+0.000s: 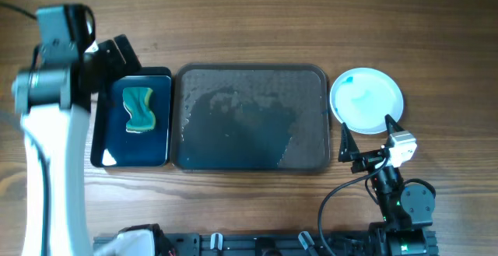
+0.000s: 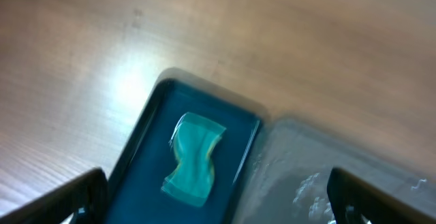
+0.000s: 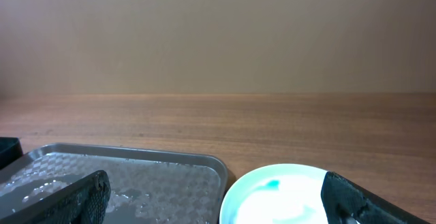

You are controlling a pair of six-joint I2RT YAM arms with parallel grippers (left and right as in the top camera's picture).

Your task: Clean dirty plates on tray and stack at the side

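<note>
The large dark grey tray (image 1: 253, 75) lies mid-table, holding no plates and wet with foam. It also shows in the right wrist view (image 3: 136, 161) and the left wrist view (image 2: 306, 163). A round pale blue-white plate (image 1: 366, 99) with a teal streak sits on the table right of the tray. I cannot tell whether other plates lie under it. My right gripper (image 1: 367, 135) is open and empty, just in front of the plate (image 3: 286, 197). My left gripper (image 2: 218, 203) is open and empty, high above the small tray.
A small black tray with a blue inside (image 1: 159, 143) lies left of the grey tray and holds a teal-yellow sponge (image 1: 140, 108), which also shows in the left wrist view (image 2: 194, 159). The white left arm (image 1: 47, 147) runs along the table's left side.
</note>
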